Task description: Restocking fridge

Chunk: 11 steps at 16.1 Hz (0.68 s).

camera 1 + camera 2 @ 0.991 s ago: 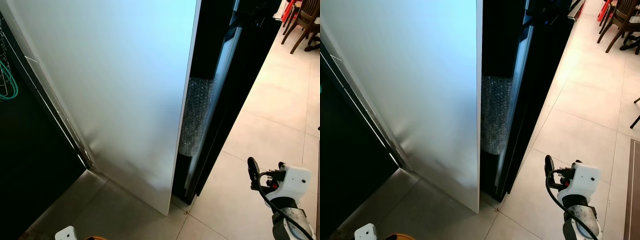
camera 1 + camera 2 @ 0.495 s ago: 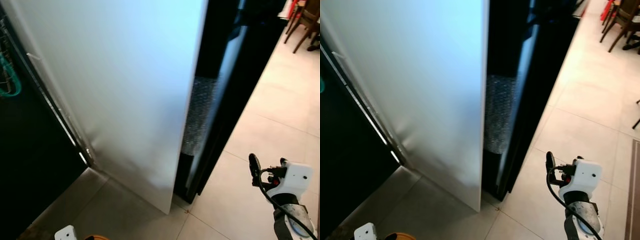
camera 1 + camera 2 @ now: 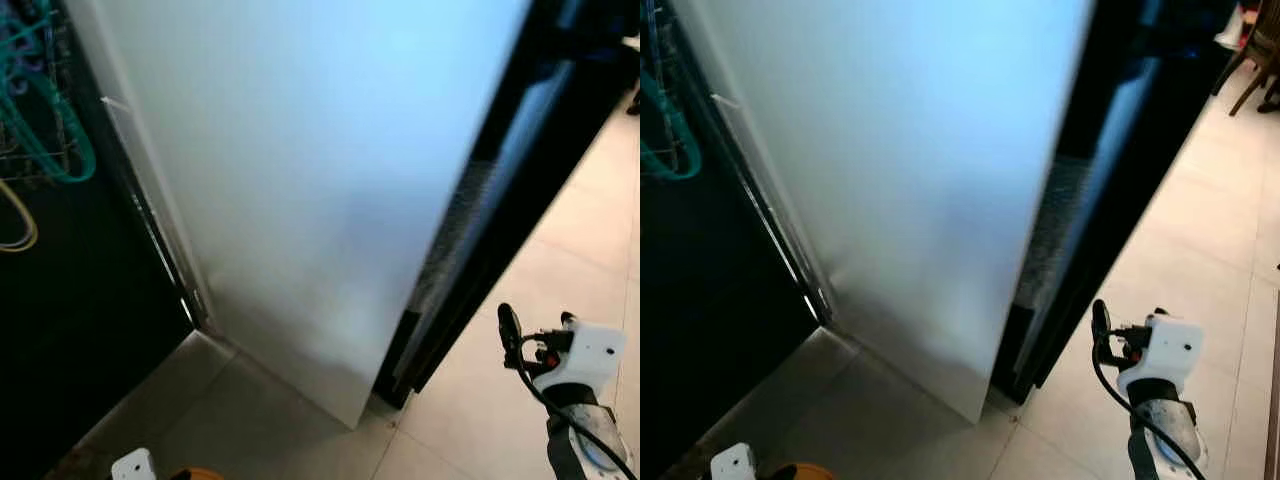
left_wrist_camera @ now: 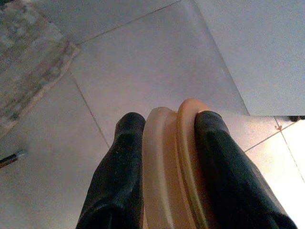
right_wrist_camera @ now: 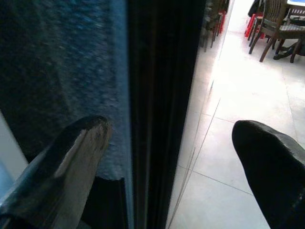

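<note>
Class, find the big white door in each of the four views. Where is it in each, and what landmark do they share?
Left eye view: white door fills the centre.
Right eye view: centre-left.
Left wrist view: probably the pale panel beyond the left claw, which grips a beige rimmed item.
Right wrist view: likely the pale sliver beside the open right claw.
Shared landmark: floor tiles.

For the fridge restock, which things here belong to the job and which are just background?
Part of the job:
- white fridge door, standing open
- orange ribbed item clamped in the left gripper
- right gripper, open, near the dark door edge

Background:
- wooden chairs
- green cable on a wire rack
- tiled floor
</note>
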Available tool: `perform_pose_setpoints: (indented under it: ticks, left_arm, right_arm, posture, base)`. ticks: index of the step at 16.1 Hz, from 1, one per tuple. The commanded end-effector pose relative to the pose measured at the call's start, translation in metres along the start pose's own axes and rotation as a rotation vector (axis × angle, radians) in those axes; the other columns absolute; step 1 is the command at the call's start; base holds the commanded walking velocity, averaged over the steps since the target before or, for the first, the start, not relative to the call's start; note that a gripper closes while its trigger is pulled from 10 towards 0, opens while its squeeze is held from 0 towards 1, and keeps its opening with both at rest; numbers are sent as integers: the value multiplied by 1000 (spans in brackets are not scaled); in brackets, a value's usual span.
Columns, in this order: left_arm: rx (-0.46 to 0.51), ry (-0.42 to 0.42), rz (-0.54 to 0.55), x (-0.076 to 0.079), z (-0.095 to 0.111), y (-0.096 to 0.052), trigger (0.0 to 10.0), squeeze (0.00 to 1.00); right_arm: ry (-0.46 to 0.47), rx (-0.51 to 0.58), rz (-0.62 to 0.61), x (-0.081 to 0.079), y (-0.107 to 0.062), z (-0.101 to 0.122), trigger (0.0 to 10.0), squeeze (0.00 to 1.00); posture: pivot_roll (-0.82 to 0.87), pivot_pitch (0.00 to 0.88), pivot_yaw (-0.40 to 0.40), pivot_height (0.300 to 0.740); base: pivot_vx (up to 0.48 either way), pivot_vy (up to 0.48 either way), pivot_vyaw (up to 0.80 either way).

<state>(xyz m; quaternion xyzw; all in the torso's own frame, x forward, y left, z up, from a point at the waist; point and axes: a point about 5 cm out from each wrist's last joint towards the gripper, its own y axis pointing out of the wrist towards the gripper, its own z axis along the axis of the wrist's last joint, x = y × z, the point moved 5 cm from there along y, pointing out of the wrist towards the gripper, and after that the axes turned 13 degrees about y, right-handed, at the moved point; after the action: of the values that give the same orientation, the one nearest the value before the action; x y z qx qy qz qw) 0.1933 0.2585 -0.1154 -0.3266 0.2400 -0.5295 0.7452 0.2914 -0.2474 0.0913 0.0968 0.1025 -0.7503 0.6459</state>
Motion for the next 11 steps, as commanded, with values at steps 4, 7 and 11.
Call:
perform_pose_setpoints:
  ticks: [4,7,11]
  left_arm:
    - [-73,8,-13,1,-23,-5,10000,0]
    - [-73,15,-19,3,-23,-5,10000,0]
    - [-64,23,-38,9,-21,-4,10000,0]
  right_arm:
    - [-8,19,-12,4,0,5,10000,0]
    - [-9,20,-16,5,0,5,10000,0]
    - [-7,28,-22,5,1,6,10000,0]
  posture:
    - [-35,114,-26,740]
    - [-34,112,-25,740]
    - [-34,111,-25,740]
  base:
    - [0,0,0]
    - [0,0,0]
    - [0,0,0]
